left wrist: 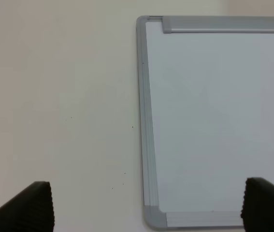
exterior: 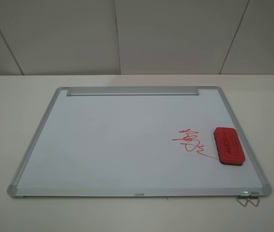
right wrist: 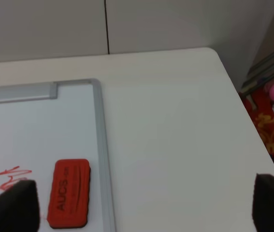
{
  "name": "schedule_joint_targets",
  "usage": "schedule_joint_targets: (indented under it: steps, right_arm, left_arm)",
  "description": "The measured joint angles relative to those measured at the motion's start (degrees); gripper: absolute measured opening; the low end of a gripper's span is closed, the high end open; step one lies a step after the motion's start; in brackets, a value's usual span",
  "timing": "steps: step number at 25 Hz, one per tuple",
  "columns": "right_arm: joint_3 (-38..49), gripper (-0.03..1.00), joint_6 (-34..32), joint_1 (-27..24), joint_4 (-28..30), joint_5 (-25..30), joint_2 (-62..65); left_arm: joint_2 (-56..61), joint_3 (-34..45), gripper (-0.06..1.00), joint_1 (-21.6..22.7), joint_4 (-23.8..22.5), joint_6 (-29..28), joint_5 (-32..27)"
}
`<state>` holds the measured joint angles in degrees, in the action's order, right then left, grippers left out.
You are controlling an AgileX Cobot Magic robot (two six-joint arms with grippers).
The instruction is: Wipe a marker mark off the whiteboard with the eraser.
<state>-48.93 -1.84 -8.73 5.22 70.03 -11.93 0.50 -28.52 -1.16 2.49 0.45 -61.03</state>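
Observation:
The whiteboard (exterior: 117,140) lies flat on the table, silver-framed, with its tray bar (exterior: 132,91) at the far edge. The red eraser (exterior: 228,145) rests on the board near its right frame, lettering up; the right wrist view also shows the eraser (right wrist: 69,192). Just left of it is a spiky red scribble (exterior: 190,141) whose straight tail runs to the eraser. No loopy, rounded marker mark shows in any view. My left gripper (left wrist: 146,208) is open over the board's left corner (left wrist: 153,215). My right gripper (right wrist: 141,208) is open above the table, right of the eraser.
A white table (exterior: 11,121) carries the board, with a panelled wall behind it. A metal clip (exterior: 249,198) pokes out at the board's near right corner. Coloured clutter (right wrist: 272,116) lies on the floor beyond the table's right edge.

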Motion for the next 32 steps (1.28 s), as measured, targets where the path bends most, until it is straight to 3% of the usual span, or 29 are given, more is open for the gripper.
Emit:
schedule_joint_targets:
  steps: [9, 16, 22, 32]
  right_arm:
    - [2.8, 0.80, 0.0, 0.0, -2.6, -0.6, 7.7]
    - [12.6, 0.80, 0.0, 0.0, -3.6, -9.0, 7.9]
    - [18.8, 0.80, 0.0, 0.0, -3.6, -9.2, 7.9]
    - [19.2, 0.80, 0.0, 0.3, -3.6, -9.3, 12.3]
  left_arm:
    - [0.0, 0.0, 0.77, 0.0, 0.0, 0.0, 0.0]
    - [0.0, 0.0, 0.77, 0.0, 0.0, 0.0, 0.0]
    - [0.0, 0.0, 0.77, 0.0, 0.0, 0.0, 0.0]
    - [0.0, 0.0, 0.77, 0.0, -0.1, 0.0, 0.0]
